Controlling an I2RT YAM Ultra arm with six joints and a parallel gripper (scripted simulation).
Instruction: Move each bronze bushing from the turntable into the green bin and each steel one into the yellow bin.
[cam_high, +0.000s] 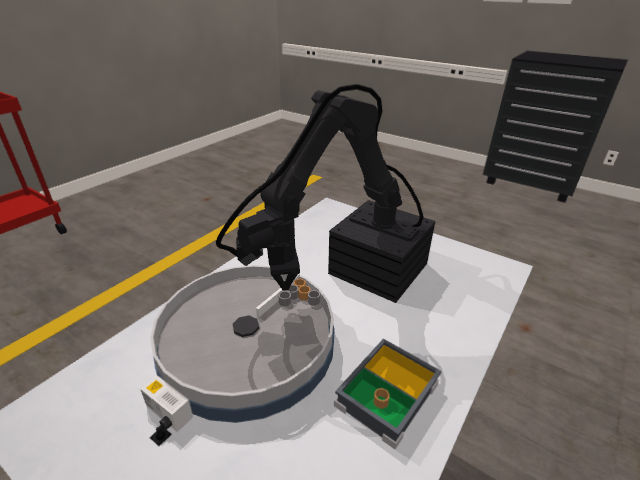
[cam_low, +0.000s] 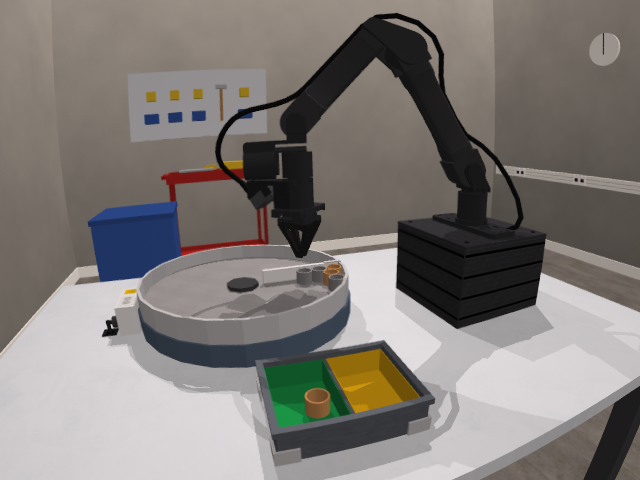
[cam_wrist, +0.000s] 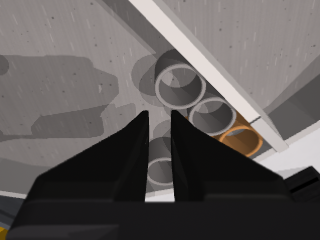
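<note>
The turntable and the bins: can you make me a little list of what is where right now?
turntable: five bushings grouped by the white bar near the rim
steel bushings on turntable: three, such as this one
bronze bushings on turntable: two, such as this one
gripper: above the cluster, fingers nearly shut, holding nothing
green bin: one bronze bushing, upright
yellow bin: no bushing
arm base: black block behind the bins
</note>
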